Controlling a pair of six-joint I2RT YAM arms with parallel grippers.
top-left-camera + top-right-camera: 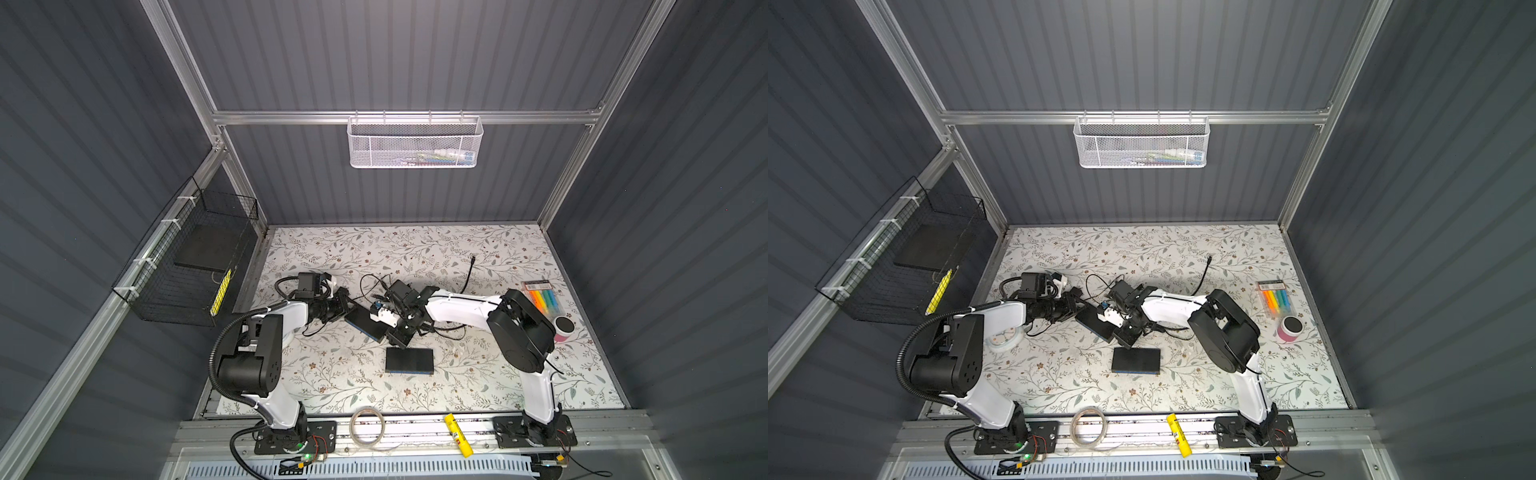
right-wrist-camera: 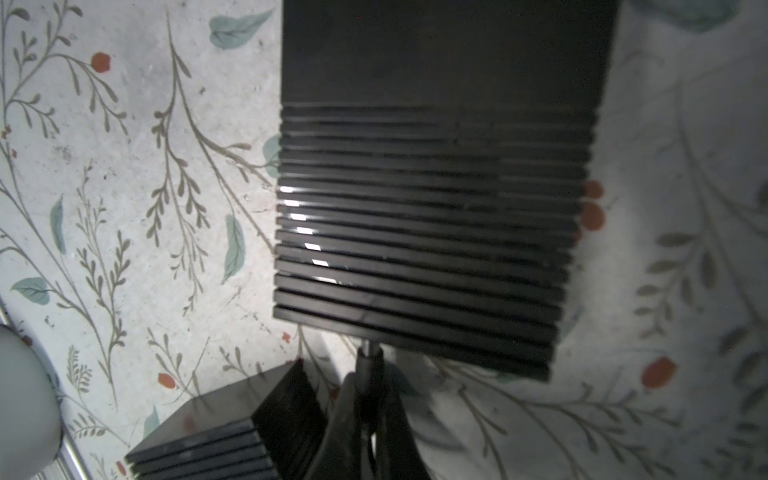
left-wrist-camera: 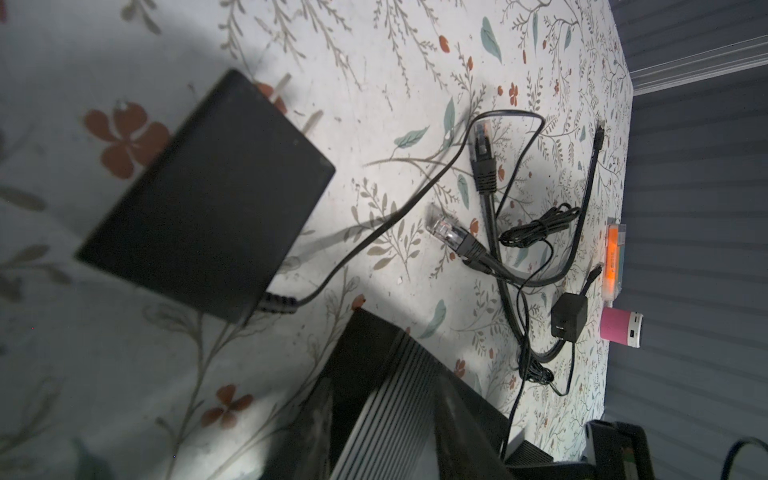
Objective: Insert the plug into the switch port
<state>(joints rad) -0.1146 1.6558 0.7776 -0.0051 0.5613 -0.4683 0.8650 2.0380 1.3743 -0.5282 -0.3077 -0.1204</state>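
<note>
Switch (image 1: 362,324): a black ribbed box near the middle of the desk (image 1: 457,395), a little toward the left edge. It is turned askew to the desk's edges. Cannot tell whether it lies flat or is raised at one end.

Left gripper (image 1: 345,308): clamped on the left end of the switch. In the left wrist view the ribbed casing sits in its grasp.

Right gripper (image 2: 369,388): clenched on the plug (image 2: 368,358), gripping it at the cable end. The plug tip meets the near edge of the switch, off-centre along that edge. The right wrist view does not show whether it is seated in a port.

Second black box (image 1: 409,360): also ribbed. It lies flat toward the front edge, near the right gripper and apart from the switch.

Power adapter (image 3: 208,195): two prongs, close to the left wrist camera and blurred. Its cord trails across the desk.

Loose network cables (image 3: 484,166): they lie in a tangle farther toward the right edge.

Marker pack (image 1: 542,299) and pink tub (image 1: 564,328): side by side near the right edge.
</note>
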